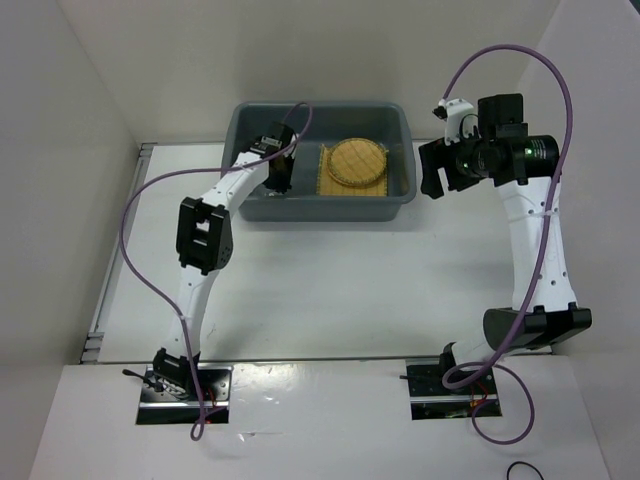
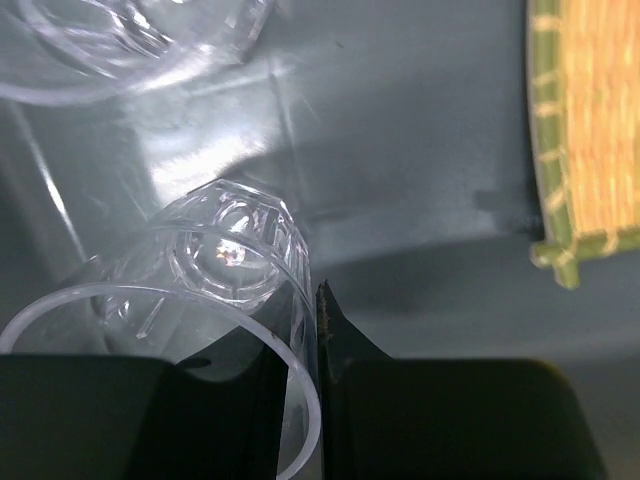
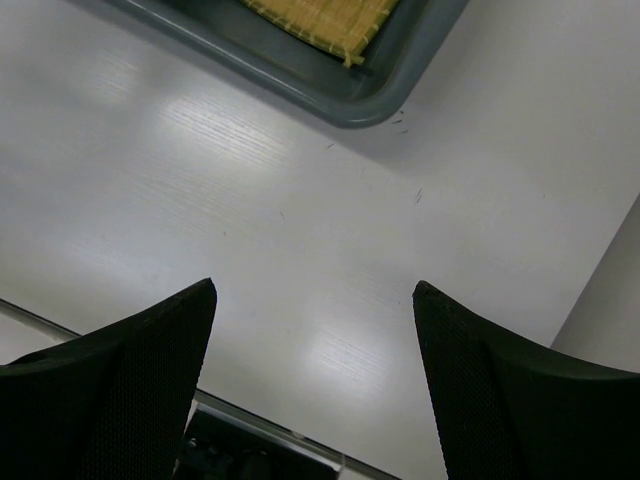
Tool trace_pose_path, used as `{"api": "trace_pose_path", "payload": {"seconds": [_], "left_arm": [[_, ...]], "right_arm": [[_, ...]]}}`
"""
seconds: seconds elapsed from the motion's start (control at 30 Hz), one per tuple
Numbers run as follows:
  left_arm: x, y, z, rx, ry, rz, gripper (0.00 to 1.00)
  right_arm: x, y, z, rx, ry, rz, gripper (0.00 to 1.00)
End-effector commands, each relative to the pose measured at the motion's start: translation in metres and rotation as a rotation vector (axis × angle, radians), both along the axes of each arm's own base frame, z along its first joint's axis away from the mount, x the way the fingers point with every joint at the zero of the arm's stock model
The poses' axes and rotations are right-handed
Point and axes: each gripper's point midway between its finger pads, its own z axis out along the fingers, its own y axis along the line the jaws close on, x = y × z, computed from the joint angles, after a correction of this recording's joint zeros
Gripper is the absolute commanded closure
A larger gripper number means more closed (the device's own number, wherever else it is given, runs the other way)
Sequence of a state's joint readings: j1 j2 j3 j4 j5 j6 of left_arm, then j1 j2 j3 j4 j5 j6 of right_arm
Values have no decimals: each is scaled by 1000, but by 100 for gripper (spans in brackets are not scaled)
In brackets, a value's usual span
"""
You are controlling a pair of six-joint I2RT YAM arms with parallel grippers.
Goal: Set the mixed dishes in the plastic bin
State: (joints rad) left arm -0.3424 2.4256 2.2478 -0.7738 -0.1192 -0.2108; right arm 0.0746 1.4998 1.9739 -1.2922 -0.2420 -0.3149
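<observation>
The dark grey plastic bin (image 1: 320,205), a smooth rectangular tub with rounded corners and a rolled rim, sits at the far middle of the white tabletop (image 1: 330,290). In its right half a square yellow bamboo mat (image 1: 335,185) of fine slats bound with a green stitched edge lies flat on the floor. A round woven disc (image 1: 358,160), tan-orange with a darker rim, rests on top of the mat.

The left hand (image 2: 305,350) reaches down into the left half of the bin. Its two black fingers are nearly pressed together, pinching the thin wall of a clear plastic cup (image 2: 230,270) just below the rim. The cup has a round mouth, faceted sides and a moulded base that points away towards the grey floor; whether it touches the floor cannot be told. A second clear cup (image 2: 130,40), blurred and glossy, lies just beyond it in the bin. The corner of the mat is off to the right, apart from both cups.

The right hand (image 3: 312,290) hangs over bare tabletop just beside the bin's right end. Its textured black fingers (image 3: 110,390) are spread wide, holding nothing, with a rounded corner of the bin ahead of them.
</observation>
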Motion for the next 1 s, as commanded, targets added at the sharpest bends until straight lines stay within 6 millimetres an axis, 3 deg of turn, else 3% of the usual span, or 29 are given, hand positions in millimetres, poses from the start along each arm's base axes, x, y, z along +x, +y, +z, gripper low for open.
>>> {"api": "trace_pose_path", "payload": {"seconds": [0.0, 0.1, 0.2, 0.27, 0.3, 0.33, 0.47, 0.53, 0.57, 0.6, 0.63, 0.67, 0.7, 0.73, 0.8, 0.83, 0.87, 0.9, 0.93, 0.97], "left_arm": [[19, 14, 18, 6, -74, 47, 90], [25, 11, 41, -25, -121, 66, 59], [30, 12, 64, -61, -163, 87, 38], [34, 15, 101, -100, -229, 103, 29], [35, 14, 114, -118, -252, 113, 16], [35, 12, 126, -136, -271, 105, 13], [25, 7, 220, -260, -433, 115, 3], [20, 8, 265, -311, -529, 122, 2], [8, 13, 297, -339, -581, 138, 0], [4, 16, 308, -350, -605, 152, 0], [0, 17, 300, -342, -586, 153, 0], [-11, 28, 309, -350, -591, 174, 0], [-15, 40, 301, -326, -575, 203, 0], [-32, 48, 282, -303, -522, 229, 0], [-51, 68, 271, -265, -508, 304, 0], [-74, 80, 299, -278, -574, 334, 0], [-88, 84, 266, -259, -516, 344, 0], [-91, 81, 279, -312, -594, 324, 0], [-120, 82, 308, -370, -688, 278, 0], [-130, 85, 306, -384, -720, 275, 0]], "right_arm": [[-6, -1, 13, -9, -63, -3, 16], [-3, -3, 17, -16, -82, -12, 16], [-1, -6, 18, -24, -90, -34, 13], [2, -8, 19, -30, -92, -40, 13], [2, -8, 19, -30, -92, -40, 11], [2, -7, 19, -24, -90, -47, 11], [4, -9, 20, -24, -97, -61, 8], [7, -17, 28, -50, -129, -107, 2], [11, -22, 36, -64, -159, -127, 2], [13, -28, 47, -76, -196, -162, 2], [13, -30, 50, -82, -206, -172, 2], [13, -30, 53, -81, -215, -173, 2], [13, -30, 59, -78, -230, -173, 2], [12, -30, 62, -77, -239, -174, 2], [7, -29, 77, -77, -280, -158, 2], [-1, -28, 85, -78, -302, -139, 2], [-5, -26, 95, -71, -334, -123, 2], [-16, -23, 101, -54, -350, -104, 2], [-21, -22, 106, -53, -367, -88, 2], [-26, -19, 102, -45, -352, -75, 2]]}}
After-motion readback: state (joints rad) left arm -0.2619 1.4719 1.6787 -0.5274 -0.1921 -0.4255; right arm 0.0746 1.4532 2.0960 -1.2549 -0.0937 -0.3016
